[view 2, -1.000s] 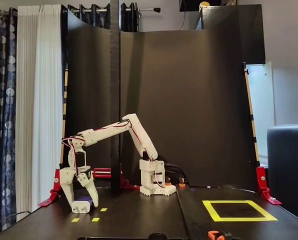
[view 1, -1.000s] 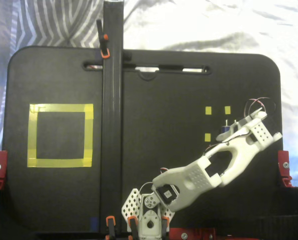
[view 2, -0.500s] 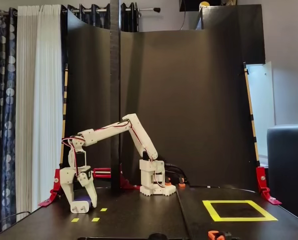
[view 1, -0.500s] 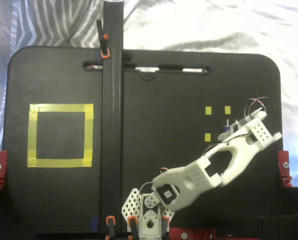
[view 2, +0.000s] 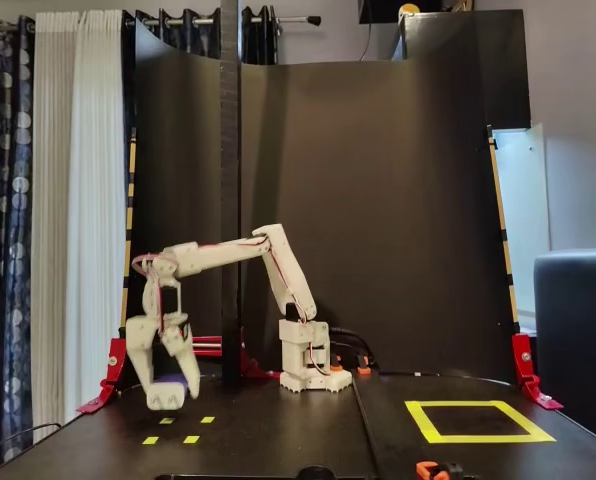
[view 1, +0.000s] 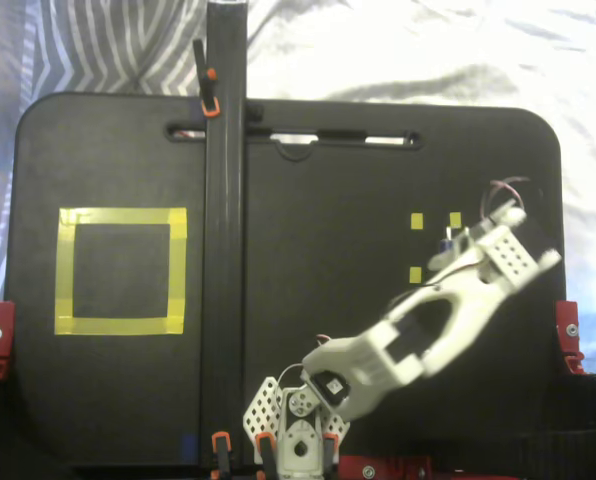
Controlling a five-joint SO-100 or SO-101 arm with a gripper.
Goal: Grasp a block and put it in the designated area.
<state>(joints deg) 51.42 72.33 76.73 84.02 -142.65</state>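
My white gripper [view 2: 164, 398] hangs a little above the black table at the left of a fixed view, shut on the dark-blue block [view 2: 175, 384]. Seen from above in the other fixed view, the gripper [view 1: 450, 247] is at the right, and only a small bit of the block [view 1: 445, 243] with its silvery prongs peeks out beside the wrist. The designated area [view 1: 121, 216], a large yellow-tape square with a black inside, lies far to the left in that view and at the front right [view 2: 478, 437] in the side-on view.
Small yellow tape squares [view 1: 416, 221] [view 2: 190, 439] mark the table under and beside the gripper. A long black bar lies between the arm and the yellow square. Red clamps [view 1: 570, 335] sit at the table's side edges. The arm's base [view 2: 306, 365] stands at the middle of the table's back edge.
The gripper has risen off the table with the block in it and swung slightly; earlier it rested low on the table among the small yellow squares.
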